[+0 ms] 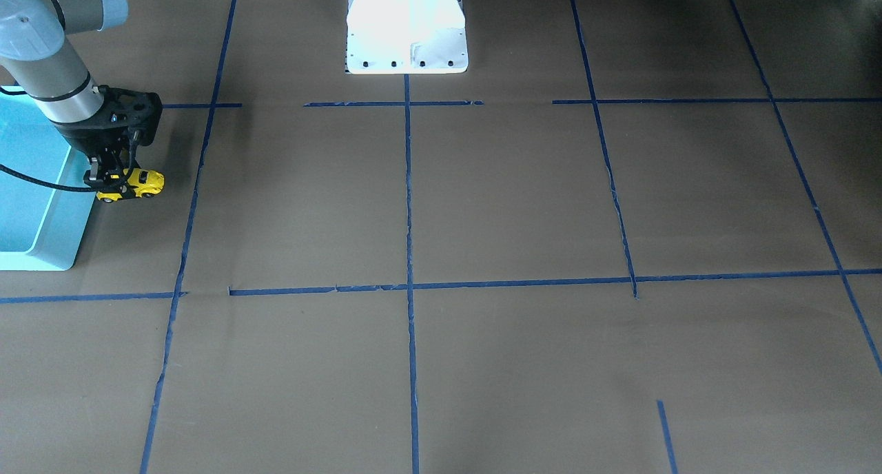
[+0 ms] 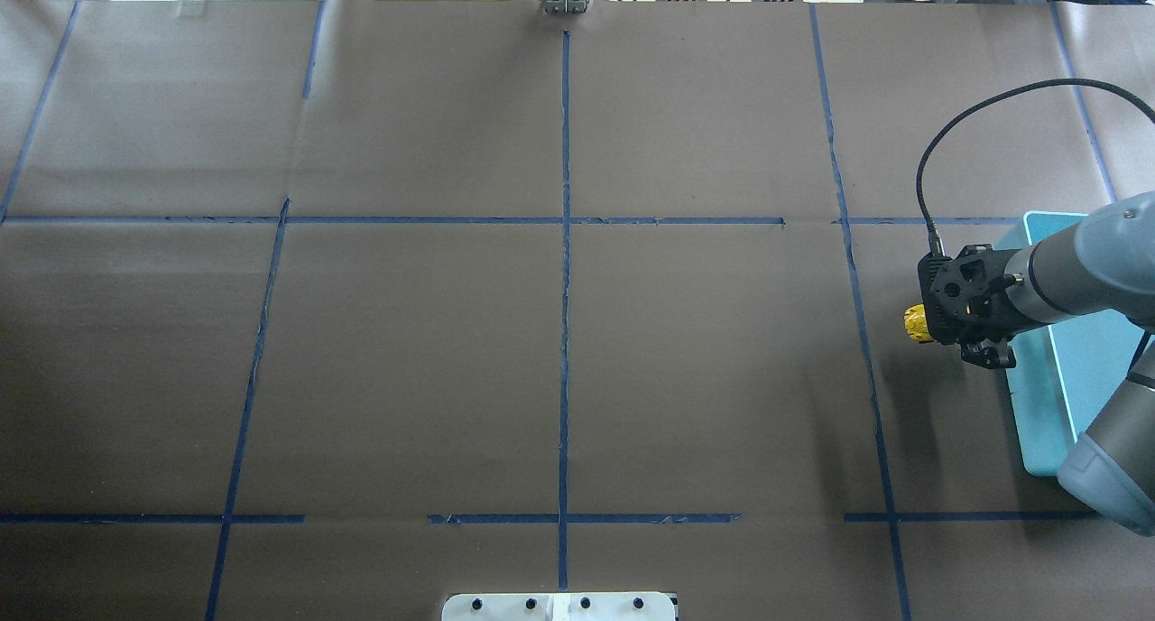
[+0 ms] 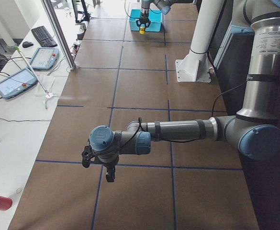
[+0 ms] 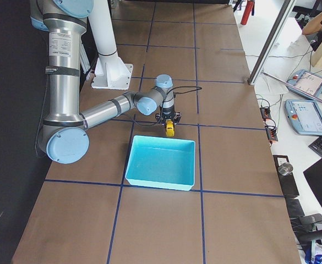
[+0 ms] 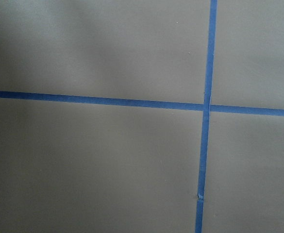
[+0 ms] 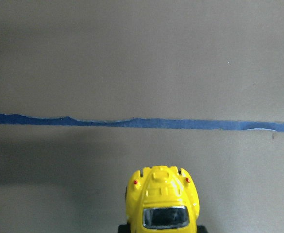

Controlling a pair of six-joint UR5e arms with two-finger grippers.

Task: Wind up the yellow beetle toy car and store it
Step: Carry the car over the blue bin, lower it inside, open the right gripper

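The yellow beetle toy car point(image 1: 143, 182) is held in my right gripper point(image 1: 112, 183), whose fingers are shut on its middle. It sits low at the brown table, just beside the teal bin's point(image 1: 48, 250) wall; I cannot tell whether its wheels touch. From overhead the car point(image 2: 917, 323) sticks out left of the wrist. The right wrist view shows its roof and window point(image 6: 162, 200) at the bottom edge. My left gripper point(image 3: 109, 173) hangs over the table near the far left end; it shows only in the left side view, so I cannot tell if it is open.
The teal bin point(image 2: 1045, 404) stands at the table's right edge and looks empty point(image 4: 162, 159). Blue tape lines point(image 2: 565, 242) grid the brown table cover. The white robot base point(image 1: 406, 29) stands at the table's middle edge.
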